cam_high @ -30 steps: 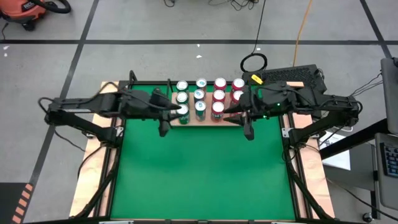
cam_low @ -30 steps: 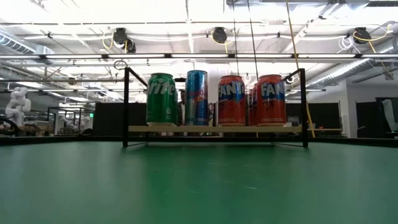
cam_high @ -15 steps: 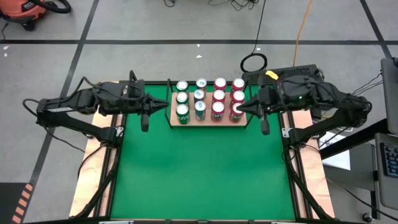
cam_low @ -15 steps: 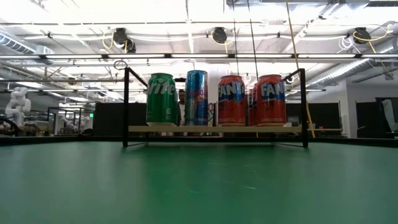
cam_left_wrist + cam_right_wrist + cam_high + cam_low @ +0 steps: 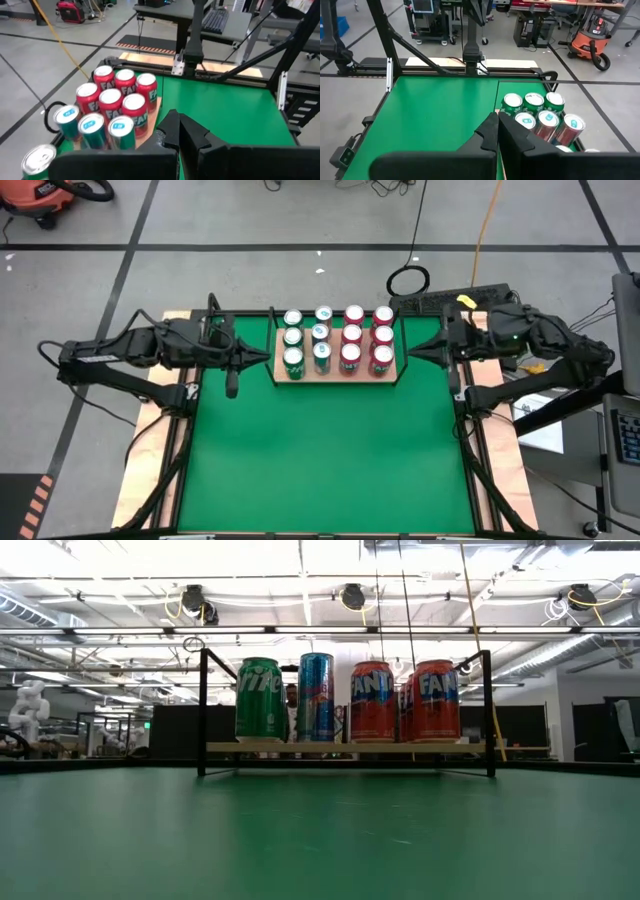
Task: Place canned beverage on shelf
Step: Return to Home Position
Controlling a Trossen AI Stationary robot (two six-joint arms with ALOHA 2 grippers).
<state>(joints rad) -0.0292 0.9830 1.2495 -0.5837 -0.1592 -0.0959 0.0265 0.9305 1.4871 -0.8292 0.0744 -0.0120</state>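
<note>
- shelf (image 5: 336,376) sits at the far middle of the green table (image 5: 330,460), with twelve cans (image 5: 337,337) upright on it: green, blue, red
- left gripper (image 5: 262,359) near the shelf's left end, fingers pressed together, empty
- right gripper (image 5: 411,360) near its right end, fingers together, empty

From table height I see only the front cans (image 5: 375,700) on the shelf (image 5: 300,747); the rows behind them are mostly hidden. In the left wrist view the picture's edge cuts a green can (image 5: 37,160) on the shelf. My right gripper (image 5: 493,118) hides part of the shelf.
</note>
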